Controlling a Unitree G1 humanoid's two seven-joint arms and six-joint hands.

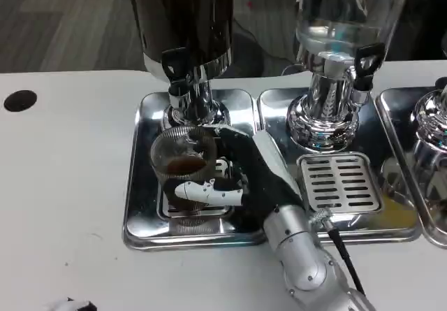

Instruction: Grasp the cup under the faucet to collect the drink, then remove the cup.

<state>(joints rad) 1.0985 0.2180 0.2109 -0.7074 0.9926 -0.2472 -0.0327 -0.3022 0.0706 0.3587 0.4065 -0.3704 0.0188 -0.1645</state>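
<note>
A ribbed clear glass cup [183, 163] with a little brown drink in it stands on the grate of the left steel drip tray [140, 185], just below the faucet [179, 80] of the dark dispenser [183, 17]. My right hand [241, 175] grips the cup from its right side, with the thumb across the cup's front and the fingers behind it. The fingertips of my left hand [70, 304] peek in at the bottom left edge, too little to tell how they lie.
A clear dispenser [342, 17] stands on a second drip tray [339, 182] to the right, and a third dispenser [433, 122] sits at the right edge. A black hole [19, 100] marks the white table at far left.
</note>
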